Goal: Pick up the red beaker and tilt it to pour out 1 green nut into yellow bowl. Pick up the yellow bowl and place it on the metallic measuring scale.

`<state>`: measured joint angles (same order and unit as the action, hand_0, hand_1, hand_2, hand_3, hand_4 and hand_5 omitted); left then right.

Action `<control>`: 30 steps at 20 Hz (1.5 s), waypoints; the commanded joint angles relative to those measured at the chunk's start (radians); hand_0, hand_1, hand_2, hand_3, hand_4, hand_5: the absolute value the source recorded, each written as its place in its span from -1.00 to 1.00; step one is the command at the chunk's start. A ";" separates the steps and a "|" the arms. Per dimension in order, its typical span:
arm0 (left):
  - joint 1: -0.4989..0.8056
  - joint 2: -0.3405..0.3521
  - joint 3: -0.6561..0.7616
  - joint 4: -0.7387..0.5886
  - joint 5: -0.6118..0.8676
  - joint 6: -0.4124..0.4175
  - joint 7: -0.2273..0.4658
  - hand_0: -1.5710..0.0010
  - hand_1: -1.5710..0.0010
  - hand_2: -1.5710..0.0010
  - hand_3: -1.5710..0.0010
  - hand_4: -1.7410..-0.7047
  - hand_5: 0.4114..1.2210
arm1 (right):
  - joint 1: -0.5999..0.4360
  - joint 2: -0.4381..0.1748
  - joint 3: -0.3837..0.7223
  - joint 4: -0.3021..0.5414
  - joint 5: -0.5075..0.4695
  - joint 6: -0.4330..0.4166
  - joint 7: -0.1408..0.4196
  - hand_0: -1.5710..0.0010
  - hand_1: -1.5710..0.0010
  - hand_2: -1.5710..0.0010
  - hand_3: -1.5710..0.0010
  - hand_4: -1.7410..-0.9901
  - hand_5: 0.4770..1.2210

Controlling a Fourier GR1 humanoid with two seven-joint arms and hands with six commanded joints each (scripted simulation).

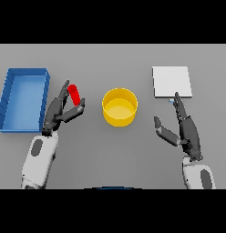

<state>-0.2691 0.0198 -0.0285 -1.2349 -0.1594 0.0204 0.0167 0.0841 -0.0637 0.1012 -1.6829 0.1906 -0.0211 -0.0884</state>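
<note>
Pouring not yet begun: left hand [60, 111] open around the red beaker [74, 95], still standing beside the yellow bowl [120, 107] mid-table; right hand [185, 129] spread, idle, near the scale [172, 81].

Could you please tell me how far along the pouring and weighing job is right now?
Early stage. The left hand is open around the red beaker beside the yellow bowl; no nut shows inside. Pouring remains, then moving the bowl onto the scale. The right hand waits open.
</note>
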 commanded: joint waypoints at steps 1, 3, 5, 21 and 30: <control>-0.020 0.004 0.017 0.032 0.012 -0.003 -0.016 1.00 1.00 1.00 1.00 -0.21 -0.25 | 0.005 0.004 0.004 -0.009 0.002 -0.002 -0.003 1.00 1.00 1.00 1.00 0.07 -0.43; -0.057 0.011 0.027 0.079 0.009 -0.006 -0.029 1.00 1.00 1.00 1.00 -0.19 -0.26 | 0.002 0.005 0.000 -0.016 -0.012 0.002 -0.002 1.00 1.00 1.00 1.00 0.07 -0.43; -0.095 0.007 0.029 0.102 0.008 -0.004 -0.037 1.00 1.00 1.00 1.00 -0.19 -0.26 | -0.003 0.012 0.004 -0.006 -0.003 -0.002 0.005 1.00 1.00 1.00 1.00 0.09 -0.44; -0.234 -0.040 0.075 0.310 -0.026 0.097 -0.122 -0.28 -0.29 -0.30 -0.30 -0.42 0.57 | 0.011 0.002 0.001 -0.024 -0.001 -0.002 0.000 1.00 1.00 1.00 1.00 0.21 -0.44; -0.252 -0.048 0.080 0.299 -0.003 0.114 -0.188 -0.90 -0.90 -0.91 -0.91 -0.85 0.72 | -0.023 0.004 0.008 0.006 0.010 0.001 -0.004 1.00 1.00 1.00 1.00 0.25 -0.47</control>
<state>-0.5217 -0.0285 0.0515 -0.9364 -0.1598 0.1325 -0.1732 0.0605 -0.0593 0.1095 -1.6768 0.2010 -0.0204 -0.0902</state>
